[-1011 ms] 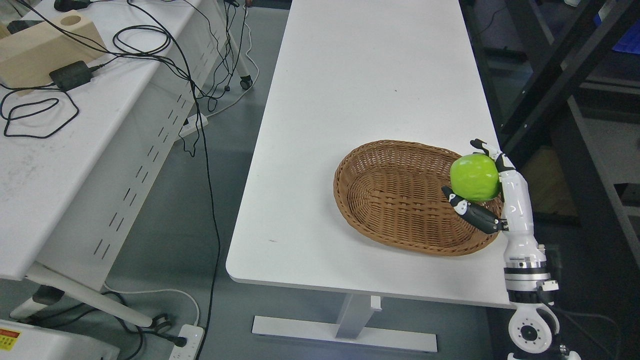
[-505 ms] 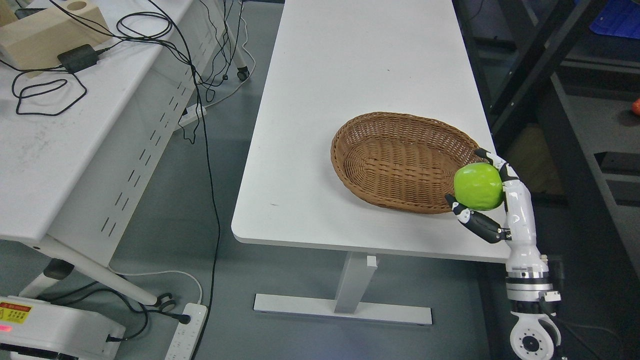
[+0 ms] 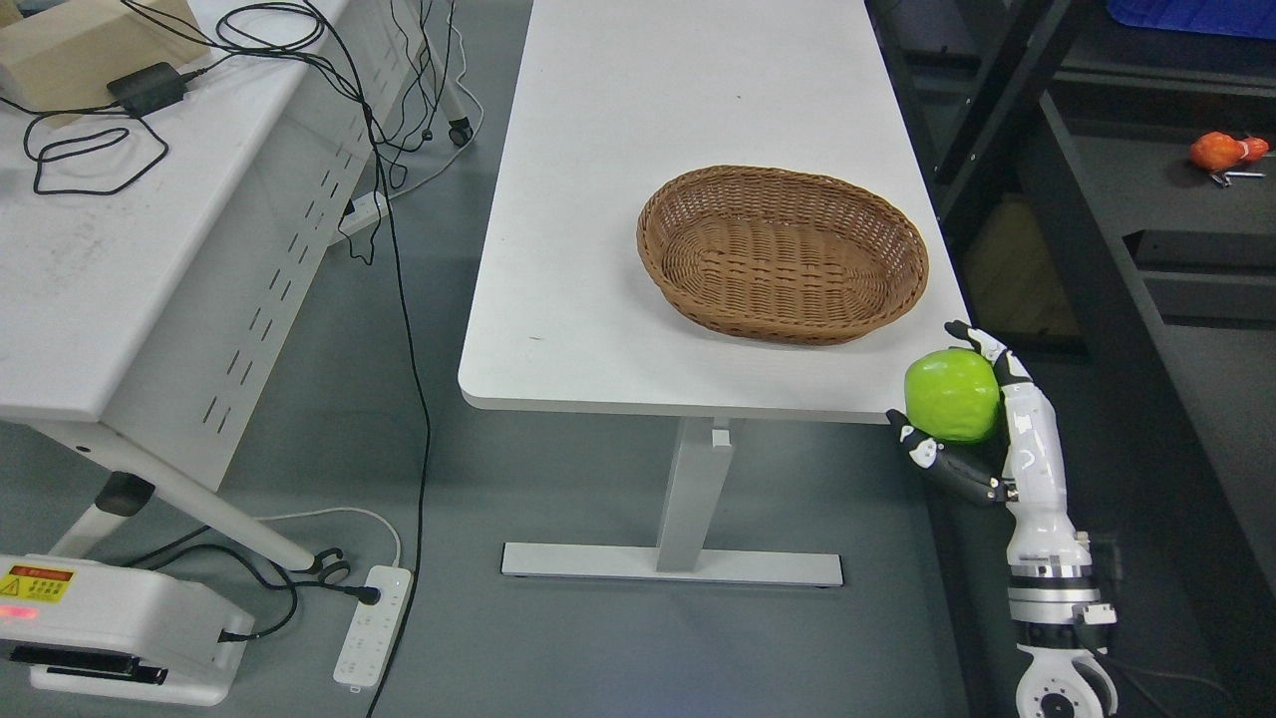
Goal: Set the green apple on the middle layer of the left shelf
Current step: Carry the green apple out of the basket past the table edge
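My right hand: fingers wrapped round the green apple — thumb below, the others behind it and over its top.
Apple: held in the air, off the near right corner of the white table, clear of the wicker basket.
Risk, grip: the apple is round and smooth, and much of it bulges out of my hand — I judge a jolt could roll it out onto the floor.
Risk, path: dark shelf frame stands just beside me on the right; a careless swing could knock my forearm on a post.
Risk, target: I cannot tell from here which rack counts as the left shelf, nor its middle layer.
Hidden: my fingertips behind the apple; my left arm is not in sight.
Unclear: a small orange thing on a shelf board, too small to name.
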Controlling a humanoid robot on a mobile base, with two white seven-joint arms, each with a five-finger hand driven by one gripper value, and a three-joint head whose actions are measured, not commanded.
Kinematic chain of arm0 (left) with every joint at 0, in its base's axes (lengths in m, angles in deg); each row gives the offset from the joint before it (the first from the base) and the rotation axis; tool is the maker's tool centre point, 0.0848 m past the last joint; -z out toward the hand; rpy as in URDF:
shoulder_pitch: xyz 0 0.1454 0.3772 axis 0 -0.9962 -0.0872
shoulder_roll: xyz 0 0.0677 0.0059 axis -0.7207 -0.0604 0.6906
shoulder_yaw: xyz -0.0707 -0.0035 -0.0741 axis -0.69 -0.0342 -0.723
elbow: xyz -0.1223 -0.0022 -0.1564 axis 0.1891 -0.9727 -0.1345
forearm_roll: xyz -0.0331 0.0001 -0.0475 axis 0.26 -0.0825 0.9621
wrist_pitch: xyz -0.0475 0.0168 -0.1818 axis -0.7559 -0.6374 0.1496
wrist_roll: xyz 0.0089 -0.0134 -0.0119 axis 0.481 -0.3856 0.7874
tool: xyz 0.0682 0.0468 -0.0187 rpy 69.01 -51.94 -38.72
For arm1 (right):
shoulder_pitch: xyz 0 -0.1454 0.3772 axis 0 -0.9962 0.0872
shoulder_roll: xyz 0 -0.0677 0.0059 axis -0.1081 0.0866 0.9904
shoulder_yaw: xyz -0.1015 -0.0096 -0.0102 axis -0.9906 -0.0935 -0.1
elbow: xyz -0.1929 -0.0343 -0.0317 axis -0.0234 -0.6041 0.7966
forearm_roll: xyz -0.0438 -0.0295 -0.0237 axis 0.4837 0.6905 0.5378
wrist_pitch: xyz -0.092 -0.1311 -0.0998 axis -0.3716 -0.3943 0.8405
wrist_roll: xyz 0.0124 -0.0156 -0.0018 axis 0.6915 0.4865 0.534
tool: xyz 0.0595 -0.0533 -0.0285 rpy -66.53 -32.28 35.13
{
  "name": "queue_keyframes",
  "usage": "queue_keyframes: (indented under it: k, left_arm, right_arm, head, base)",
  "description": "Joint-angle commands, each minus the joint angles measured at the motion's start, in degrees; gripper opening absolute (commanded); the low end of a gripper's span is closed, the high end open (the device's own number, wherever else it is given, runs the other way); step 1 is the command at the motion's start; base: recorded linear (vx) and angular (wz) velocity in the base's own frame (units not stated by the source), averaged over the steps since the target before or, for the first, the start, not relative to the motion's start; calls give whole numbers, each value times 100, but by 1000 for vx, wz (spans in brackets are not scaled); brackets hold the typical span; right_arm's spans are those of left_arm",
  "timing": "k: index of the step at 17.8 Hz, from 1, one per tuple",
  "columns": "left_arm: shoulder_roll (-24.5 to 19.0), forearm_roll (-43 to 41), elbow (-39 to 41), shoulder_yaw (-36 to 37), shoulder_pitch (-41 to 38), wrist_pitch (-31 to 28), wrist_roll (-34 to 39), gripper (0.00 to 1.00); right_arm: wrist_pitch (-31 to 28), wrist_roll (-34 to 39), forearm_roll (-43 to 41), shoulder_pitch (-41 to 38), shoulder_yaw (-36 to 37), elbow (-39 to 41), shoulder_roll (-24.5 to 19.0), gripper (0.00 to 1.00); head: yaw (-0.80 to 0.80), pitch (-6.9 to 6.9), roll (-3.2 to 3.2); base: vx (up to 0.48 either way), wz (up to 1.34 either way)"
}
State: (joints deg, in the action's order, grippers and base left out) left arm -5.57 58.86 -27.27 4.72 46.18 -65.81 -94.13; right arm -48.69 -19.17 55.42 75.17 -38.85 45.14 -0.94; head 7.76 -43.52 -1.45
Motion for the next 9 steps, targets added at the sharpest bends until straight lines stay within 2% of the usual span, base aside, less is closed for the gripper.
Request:
queue_keyframes:
  k: [1, 9]
  left_arm:
    - [-100, 0, 0, 0, 8, -22, -1, 100]
    - [-100, 0, 0, 0, -1, -13, -1, 100]
  right_arm:
    - [13, 53, -1, -157, -27, 16, -3, 0]
    - [13, 159, -1, -263, -19, -2, 49, 0]
  head:
    - [0, 0, 0]
    - [0, 0, 0]
  base:
    - [-215, -30]
    - [-223, -60]
